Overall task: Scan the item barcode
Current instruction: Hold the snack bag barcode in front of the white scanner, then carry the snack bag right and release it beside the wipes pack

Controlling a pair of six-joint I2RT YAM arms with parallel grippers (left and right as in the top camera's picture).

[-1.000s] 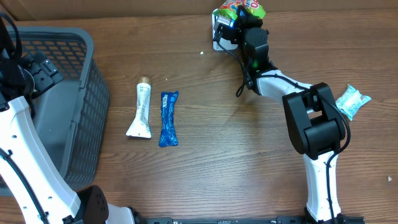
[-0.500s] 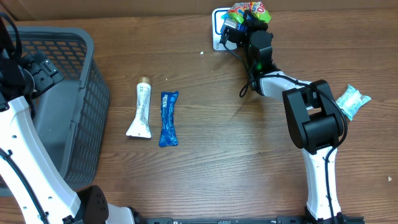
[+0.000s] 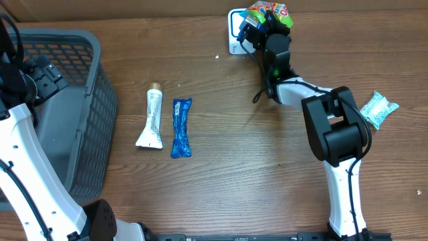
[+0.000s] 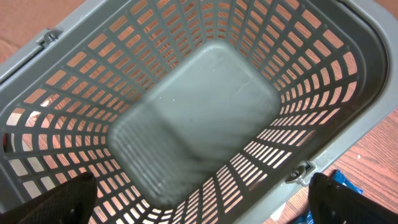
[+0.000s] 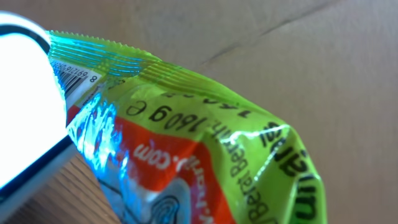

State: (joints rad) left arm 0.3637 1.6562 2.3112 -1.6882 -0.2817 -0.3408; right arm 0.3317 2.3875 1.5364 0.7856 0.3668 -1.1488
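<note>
A green and orange snack bag (image 3: 269, 11) hangs at the table's far edge, my right gripper (image 3: 259, 24) shut on it. It sits just right of the white and blue scanner (image 3: 235, 32). In the right wrist view the bag (image 5: 205, 143) fills the middle and lower part of the frame. Its barcode (image 5: 71, 78) lies against the bright white scanner (image 5: 25, 106), and my own fingers are hidden behind the bag. My left gripper (image 4: 199, 205) stands open above the grey basket (image 4: 336, 137), nothing between its fingers (image 4: 56, 202).
A white tube (image 3: 152, 120) and a blue wrapped bar (image 3: 180, 127) lie side by side mid-table. A pale blue packet (image 3: 378, 108) lies at the right. The grey basket (image 3: 93, 114) takes up the left side, with the left gripper (image 3: 45, 75) over it.
The right gripper has carried the snack bag slightly to the right, uncovering more of the scanner. The left arm has not moved.
</note>
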